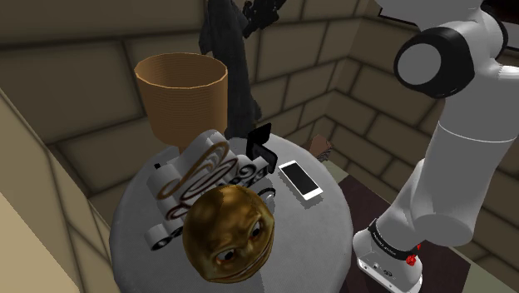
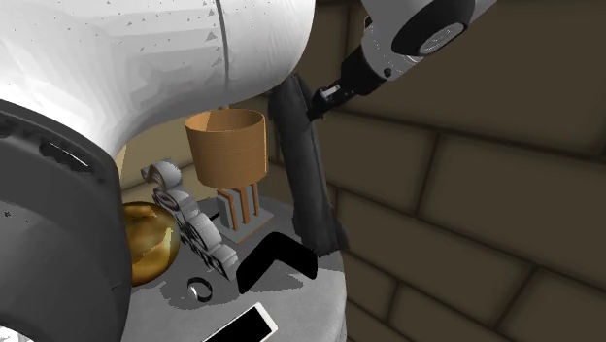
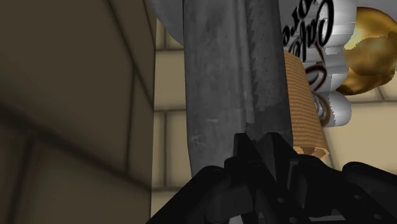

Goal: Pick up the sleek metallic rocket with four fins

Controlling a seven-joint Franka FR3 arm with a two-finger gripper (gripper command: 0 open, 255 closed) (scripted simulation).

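Observation:
The rocket (image 1: pixel 226 58) is a long dark grey body hanging nearly upright above the round grey table (image 1: pixel 333 237), clear of its top. My gripper (image 1: pixel 258 12) is shut on the rocket's upper end, near the stone wall. The second exterior view shows the rocket (image 2: pixel 307 170) slanting down from the gripper (image 2: pixel 326 97), its lower end just above the table's far edge. In the wrist view the grey rocket body (image 3: pixel 222 76) runs away from the gripper (image 3: pixel 257 145), whose black fingers clasp a thin edge of it.
On the table stand a lamp with a brown ribbed shade (image 1: pixel 181 87), a white scripted sign (image 1: pixel 195 179), a golden head (image 1: pixel 229 235), a white phone (image 1: pixel 299 180) and a black angled piece (image 1: pixel 261 141). Stone-block walls close in behind. My arm's stand (image 1: pixel 387 258) adjoins the table.

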